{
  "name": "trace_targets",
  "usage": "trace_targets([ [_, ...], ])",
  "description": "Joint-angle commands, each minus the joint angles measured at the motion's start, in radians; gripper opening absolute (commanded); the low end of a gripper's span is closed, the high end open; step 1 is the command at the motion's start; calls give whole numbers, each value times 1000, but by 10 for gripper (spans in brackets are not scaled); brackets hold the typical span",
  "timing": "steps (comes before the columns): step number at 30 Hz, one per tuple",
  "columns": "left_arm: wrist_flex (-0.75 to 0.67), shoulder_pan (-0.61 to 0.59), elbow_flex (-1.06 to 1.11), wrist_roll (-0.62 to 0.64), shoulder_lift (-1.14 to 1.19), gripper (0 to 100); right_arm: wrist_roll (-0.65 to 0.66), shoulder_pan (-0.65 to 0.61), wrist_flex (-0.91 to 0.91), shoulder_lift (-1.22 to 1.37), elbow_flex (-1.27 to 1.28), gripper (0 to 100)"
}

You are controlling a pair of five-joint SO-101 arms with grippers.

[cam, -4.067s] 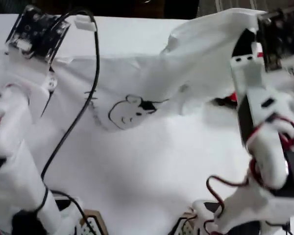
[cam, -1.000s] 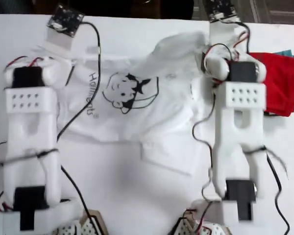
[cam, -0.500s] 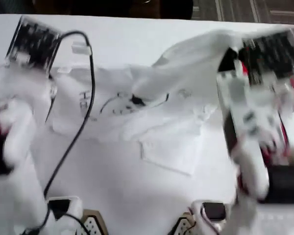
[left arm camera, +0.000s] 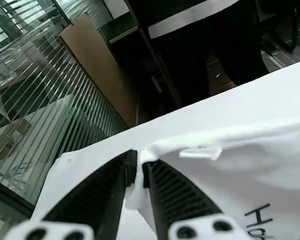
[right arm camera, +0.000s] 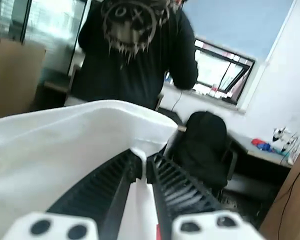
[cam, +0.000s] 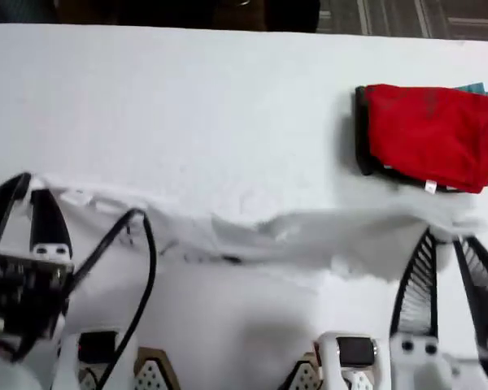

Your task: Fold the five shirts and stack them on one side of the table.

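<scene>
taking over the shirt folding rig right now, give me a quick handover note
Grippers: the left gripper is shut on one edge of the white shirt; the right gripper is shut on its other end.
Things: the white shirt hangs stretched between them over the near part of the table, unfolded.
Done: a folded pile sits at the far right of the table, with the red shirt on top and a black layer and a teal edge under it.
Left: fold the white shirt and add it to the pile. I cannot tell how many shirts the pile holds, so count them.

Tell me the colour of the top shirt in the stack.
Red shirt, clearest in the high view.
</scene>
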Motion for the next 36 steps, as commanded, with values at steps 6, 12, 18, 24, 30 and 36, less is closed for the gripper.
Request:
trace_targets([
  [6, -43, -64, 47, 3, 20, 25, -5, 4, -25, 82, 54, 19],
  [12, -221, -103, 260, 9, 157, 25, -5, -2, -199, 278, 301, 19],
  [18, -476, -101, 357, 9, 391, 25, 44, -2, -561, 501, 537, 19],
  [24, -684, -100, 349, 6, 666, 25, 66, -2, -789, 803, 508, 19],
  [30, -672, -100, 77, 6, 864, 25, 60, -2, -740, 1076, 233, 19],
  [36, -560, -101, -153, 6, 1069, 25, 58, -4, -610, 1274, 11, 19],
])
